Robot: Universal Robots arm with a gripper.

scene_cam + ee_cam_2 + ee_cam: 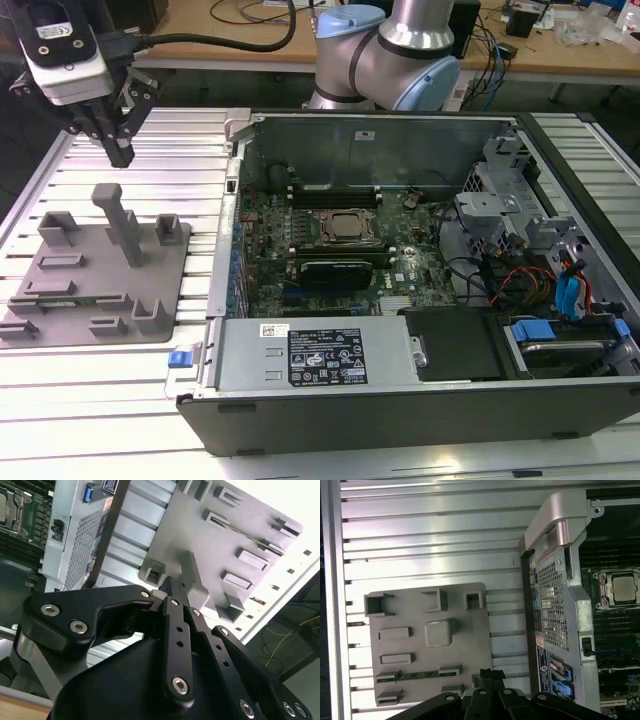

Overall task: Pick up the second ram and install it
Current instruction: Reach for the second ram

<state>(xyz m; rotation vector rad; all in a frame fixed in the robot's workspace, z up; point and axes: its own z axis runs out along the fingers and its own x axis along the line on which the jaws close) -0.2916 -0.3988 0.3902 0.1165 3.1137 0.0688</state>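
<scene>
The black metal claw [121,155] [169,582] [487,672] hung clenched, fingertips pressed together with nothing between them, in the air over the flat grey plastic fixture plate [95,285] at the exterior view's left. The long thin green circuit-board stick [417,676] sat on edge in a slot of that plate, flanked by small raised grey blocks and untouched, apart from the claw. A tall grey square post [125,225] rose from the middle of the plate, higher than every block around it, with squat hollow blocks beyond it. The plate lay on a ribbed aluminium table [150,165]. Just beside it, toward the exterior view's right, stood the open black computer case [400,415], its perforated silver side wall [552,605] between the plate and the green motherboard [400,250]. On that board lay a silver processor socket [345,228], and a wide black expansion card [345,268] stood just in front of it. A silver labelled power-supply box [310,355] filled the case's near edge, with blue drive brackets [565,335] at the far right
</scene>
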